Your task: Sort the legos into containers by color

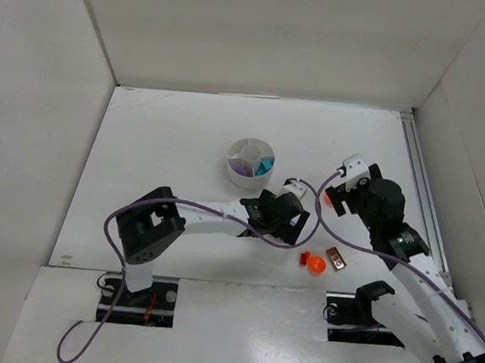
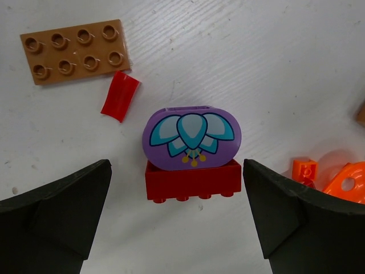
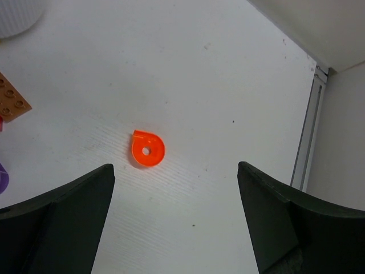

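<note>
Left wrist shows purple petal-printed lego [image 2: 191,138], seemingly atop red brick [image 2: 194,181].

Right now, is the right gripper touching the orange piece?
Apart. The right wrist view shows the orange piece lying on the table, with bare surface between it and both open jaws of the right gripper.

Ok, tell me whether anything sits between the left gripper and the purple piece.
Nothing visible does. The left gripper is open, with the purple piece and the red brick touching it between its fingers, and a gap on each side. The orange pieces lie outside one finger; the brown plate lies beyond.
</note>
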Tool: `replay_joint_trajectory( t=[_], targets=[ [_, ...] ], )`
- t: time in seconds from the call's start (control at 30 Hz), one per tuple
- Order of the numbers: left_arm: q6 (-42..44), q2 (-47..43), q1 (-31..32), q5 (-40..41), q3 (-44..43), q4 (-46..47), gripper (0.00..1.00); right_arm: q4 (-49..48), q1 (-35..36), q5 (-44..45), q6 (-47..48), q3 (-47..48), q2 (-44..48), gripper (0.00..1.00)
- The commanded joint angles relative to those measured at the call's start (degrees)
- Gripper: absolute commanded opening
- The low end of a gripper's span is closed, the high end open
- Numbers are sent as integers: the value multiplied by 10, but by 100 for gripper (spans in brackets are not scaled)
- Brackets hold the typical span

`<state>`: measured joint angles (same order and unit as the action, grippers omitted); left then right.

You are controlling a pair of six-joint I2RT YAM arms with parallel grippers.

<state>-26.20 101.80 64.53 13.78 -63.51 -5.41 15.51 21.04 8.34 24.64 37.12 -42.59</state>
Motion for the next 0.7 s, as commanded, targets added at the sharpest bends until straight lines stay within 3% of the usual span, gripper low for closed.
replay_joint_trajectory(
  t=[0.0, 0.27, 0.43, 0.67],
  targets=[
    [10, 12, 10, 10, -31, -4, 100, -1, -7, -11, 8, -1, -6, 93],
    [10, 30, 21, 3, -37, -10, 100, -12, -30, -17, 8, -17, -6, 93],
    [10, 42, 26, 8, -43, -10, 91, -7, -42, -28, 8, -17, 0, 93],
    [15, 48, 26, 21, -58, -22, 58, 14, -48, -28, 8, -17, 24, 93]
  ],
)
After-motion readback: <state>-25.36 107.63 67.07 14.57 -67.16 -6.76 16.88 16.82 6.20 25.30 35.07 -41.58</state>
